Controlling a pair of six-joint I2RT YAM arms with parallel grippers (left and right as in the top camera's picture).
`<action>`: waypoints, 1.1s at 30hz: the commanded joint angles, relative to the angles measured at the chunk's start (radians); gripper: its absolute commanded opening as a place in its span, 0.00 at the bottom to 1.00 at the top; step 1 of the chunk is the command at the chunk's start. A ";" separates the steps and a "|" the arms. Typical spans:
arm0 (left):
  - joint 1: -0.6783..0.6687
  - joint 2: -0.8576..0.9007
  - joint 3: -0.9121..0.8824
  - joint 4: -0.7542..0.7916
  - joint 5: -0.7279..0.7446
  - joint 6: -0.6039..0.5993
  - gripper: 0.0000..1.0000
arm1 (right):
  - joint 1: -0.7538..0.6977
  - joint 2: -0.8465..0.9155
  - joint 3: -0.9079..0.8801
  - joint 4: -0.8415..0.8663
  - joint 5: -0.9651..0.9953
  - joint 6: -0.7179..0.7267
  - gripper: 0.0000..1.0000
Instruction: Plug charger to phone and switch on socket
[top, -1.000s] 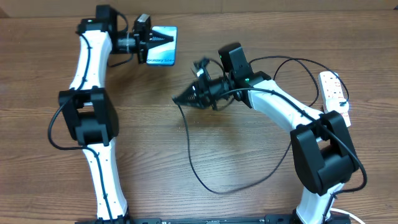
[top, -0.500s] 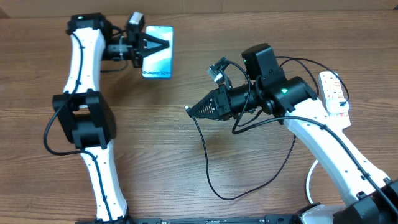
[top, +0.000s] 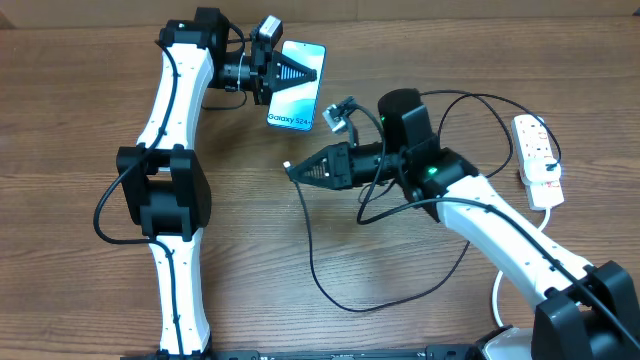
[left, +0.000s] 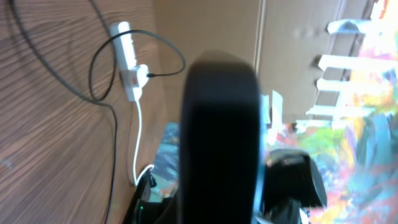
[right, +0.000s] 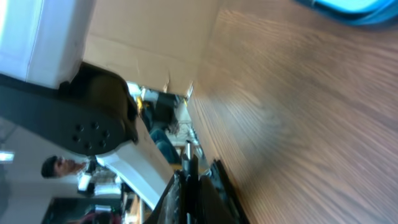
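The phone (top: 293, 105), light blue screen with "Galaxy S24" text at its lower edge, is held off the table at the back centre. My left gripper (top: 304, 72) is shut on its upper part. In the left wrist view the phone (left: 219, 124) shows as a dark edge-on slab hiding the fingers. My right gripper (top: 296, 170) is shut on the plug end of the charger, the thin black cable (top: 308, 245), just below and in front of the phone. The plug tip (right: 188, 154) sticks out between the fingers (right: 194, 186). The socket (top: 537, 148), a white power strip, lies at the right edge.
The black cable loops across the table's middle (top: 400, 298) and back up to the power strip, which also shows in the left wrist view (left: 129, 59). A white lead (top: 503, 290) runs off the strip toward the front. A cardboard wall stands behind the table.
My left arm has carried the phone to the right, toward the centre. My right gripper has risen a little with the plug, still leaving a gap to the phone.
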 joint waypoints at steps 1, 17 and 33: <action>0.009 -0.050 0.014 0.027 -0.068 -0.200 0.04 | 0.026 -0.005 -0.029 0.064 0.101 0.145 0.04; 0.009 -0.050 0.014 0.065 -0.016 -0.179 0.04 | 0.032 -0.004 -0.038 0.193 0.269 0.306 0.04; 0.010 -0.050 0.014 0.068 0.047 -0.116 0.04 | 0.035 -0.004 -0.239 0.623 0.257 0.449 0.04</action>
